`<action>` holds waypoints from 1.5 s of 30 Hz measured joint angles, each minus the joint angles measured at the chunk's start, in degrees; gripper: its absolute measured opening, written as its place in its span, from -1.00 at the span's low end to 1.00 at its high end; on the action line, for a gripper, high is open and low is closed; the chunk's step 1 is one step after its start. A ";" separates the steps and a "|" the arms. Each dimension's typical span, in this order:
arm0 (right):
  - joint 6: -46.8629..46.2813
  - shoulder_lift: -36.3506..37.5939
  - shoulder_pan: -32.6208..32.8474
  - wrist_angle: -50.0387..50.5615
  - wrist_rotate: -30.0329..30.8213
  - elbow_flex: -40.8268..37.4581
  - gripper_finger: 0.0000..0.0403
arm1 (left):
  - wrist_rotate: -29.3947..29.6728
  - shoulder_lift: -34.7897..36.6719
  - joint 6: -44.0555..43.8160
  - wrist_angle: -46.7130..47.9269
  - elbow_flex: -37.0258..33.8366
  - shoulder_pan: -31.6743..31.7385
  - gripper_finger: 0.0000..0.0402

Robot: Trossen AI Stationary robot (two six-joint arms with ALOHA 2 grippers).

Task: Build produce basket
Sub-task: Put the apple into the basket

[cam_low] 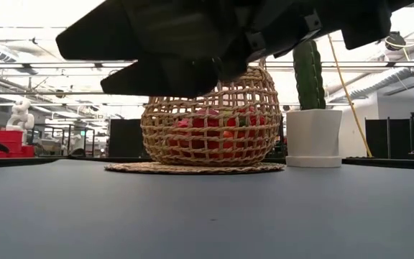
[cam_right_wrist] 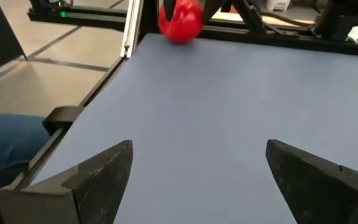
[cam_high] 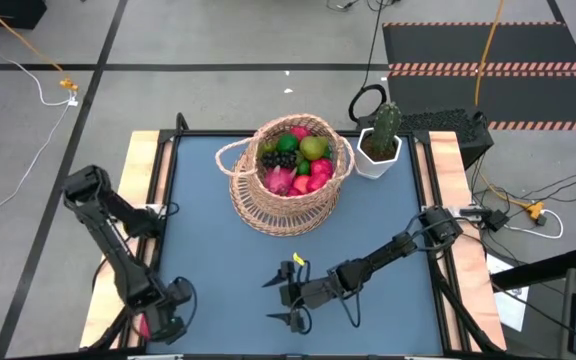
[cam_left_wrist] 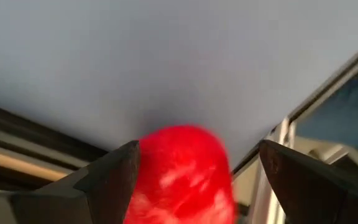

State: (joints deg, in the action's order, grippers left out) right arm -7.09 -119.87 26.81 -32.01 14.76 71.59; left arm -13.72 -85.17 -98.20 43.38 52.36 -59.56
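The left gripper (cam_high: pixel 158 325) is hovering at the table's near left corner, fingers spread around a red apple (cam_left_wrist: pixel 182 174) but not visibly clamping it. The right gripper (cam_high: pixel 286 297) is waiting released over the mat's near middle. The wicker basket (cam_high: pixel 290 190) is sitting far centre, already holding produce (cam_high: pixel 296 160). Judged step: collecting a last fruit; next, closing, lifting, carrying it across.

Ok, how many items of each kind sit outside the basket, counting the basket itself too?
Basket: 1
Potted cactus: 1
Red fruit, between the fingers of the open left gripper: 1
Total: 3
The produce piled inside the basket overlaps too much to count.
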 joint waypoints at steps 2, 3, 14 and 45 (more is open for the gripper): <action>-0.54 0.00 -0.04 -0.58 0.03 0.00 0.81 | -0.02 0.02 0.53 0.22 0.00 -1.79 0.66; -0.76 0.00 -0.04 -0.80 0.07 0.00 0.81 | -0.02 0.00 0.80 0.70 0.00 -2.77 0.66; -1.81 0.00 -0.11 0.65 0.07 0.00 0.81 | 1.32 0.20 -1.10 -7.06 -4.52 -6.10 0.66; -4.76 0.00 0.06 1.55 -0.02 -0.02 0.81 | -9.33 0.02 -2.93 -8.58 -3.19 -2.14 -0.13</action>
State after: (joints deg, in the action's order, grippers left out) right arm -11.85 -119.87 26.87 -30.47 14.74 71.57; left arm -23.05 -85.14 -101.14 34.79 49.17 -61.69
